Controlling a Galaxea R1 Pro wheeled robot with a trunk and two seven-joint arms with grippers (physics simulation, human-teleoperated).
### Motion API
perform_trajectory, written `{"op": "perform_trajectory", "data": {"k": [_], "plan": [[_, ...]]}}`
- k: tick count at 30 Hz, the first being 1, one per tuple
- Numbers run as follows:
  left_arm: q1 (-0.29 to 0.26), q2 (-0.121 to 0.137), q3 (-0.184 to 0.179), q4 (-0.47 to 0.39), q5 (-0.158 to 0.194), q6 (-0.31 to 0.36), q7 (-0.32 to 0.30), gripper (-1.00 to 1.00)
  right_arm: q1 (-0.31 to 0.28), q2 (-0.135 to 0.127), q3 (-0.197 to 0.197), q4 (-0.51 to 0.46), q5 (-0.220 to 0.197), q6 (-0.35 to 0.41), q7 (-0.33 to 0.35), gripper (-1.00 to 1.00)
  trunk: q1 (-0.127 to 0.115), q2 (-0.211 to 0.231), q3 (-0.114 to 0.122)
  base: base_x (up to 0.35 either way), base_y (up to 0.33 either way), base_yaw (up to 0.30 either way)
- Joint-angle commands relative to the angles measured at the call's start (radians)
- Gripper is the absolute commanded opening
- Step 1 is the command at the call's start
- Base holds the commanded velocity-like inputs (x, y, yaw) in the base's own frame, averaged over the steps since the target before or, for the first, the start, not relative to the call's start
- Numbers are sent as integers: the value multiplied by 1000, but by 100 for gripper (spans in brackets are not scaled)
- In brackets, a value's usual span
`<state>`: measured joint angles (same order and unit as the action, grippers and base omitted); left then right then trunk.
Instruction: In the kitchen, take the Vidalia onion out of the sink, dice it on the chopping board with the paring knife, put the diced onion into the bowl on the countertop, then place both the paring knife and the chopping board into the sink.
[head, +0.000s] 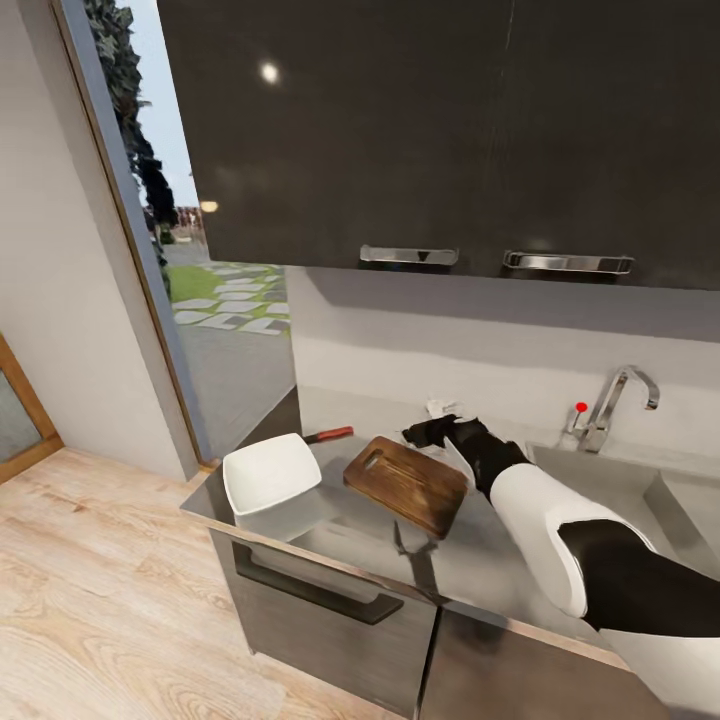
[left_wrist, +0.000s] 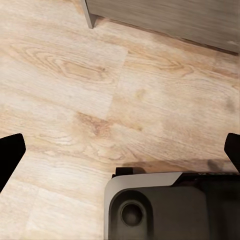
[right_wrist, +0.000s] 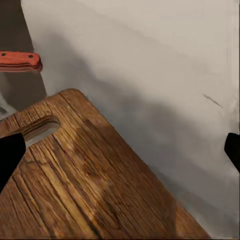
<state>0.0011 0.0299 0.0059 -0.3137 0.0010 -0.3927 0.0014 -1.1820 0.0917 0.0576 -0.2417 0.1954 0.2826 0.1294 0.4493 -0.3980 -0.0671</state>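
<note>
Dark wall cabinets (head: 440, 130), wooden floor (head: 90, 590)

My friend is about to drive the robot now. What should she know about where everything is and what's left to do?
Right hand: open, empty, hovering over the far edge of the chopping board.
Left hand: open, empty, hanging over the wooden floor.
Board lies on the countertop, beside the white bowl, which looks empty. The paring knife lies behind them by the wall. The sink is at the right; no onion visible.
Done: unclear, nothing diced in sight.
Left: onion work, then knife and board into the sink.
</note>
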Motion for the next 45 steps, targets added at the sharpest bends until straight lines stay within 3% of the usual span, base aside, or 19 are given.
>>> {"op": "perform_trajectory", "data": {"k": [1,4,5,7,12,17,20,28,38,45], "plan": [[0,0,0,-1,-1,-2,0,100,-1,-5,3,-82,37,97,19,100,1,-2,-2,0,0,0],[0,-1,0,0,-1,-2,0,100,-2,-6,4,-183,54,195,35,100,1,-2,-2,0,0,0],[0,-1,0,-1,0,-2,0,100,-7,0,4,-255,62,265,63,100,1,-2,-2,0,0,0],[0,-1,0,0,0,-2,0,100,-18,7,5,-274,63,282,87,100,1,-2,-2,0,0,0],[0,-2,0,1,-1,-2,0,100,-49,28,15,-291,79,296,198,100,1,-2,-2,0,0,0],[0,-2,0,1,0,-2,0,100,-56,28,106,-287,118,285,397,100,1,-2,-2,0,0,0],[0,-2,0,1,-1,-2,-1,100,-57,24,134,-278,124,248,453,100,1,-2,-2,0,0,0],[0,-1,-1,1,-2,-2,-1,100,-57,5,147,-216,127,162,482,100,1,-2,-2,0,0,0],[0,-1,-1,-1,-2,-2,-1,100,-57,2,151,-188,128,150,559,100,1,-2,-2,41,30,0],[0,-1,-1,0,-1,-2,-1,100,-57,-8,151,-161,128,103,563,100,1,-2,-2,171,115,0]]}}
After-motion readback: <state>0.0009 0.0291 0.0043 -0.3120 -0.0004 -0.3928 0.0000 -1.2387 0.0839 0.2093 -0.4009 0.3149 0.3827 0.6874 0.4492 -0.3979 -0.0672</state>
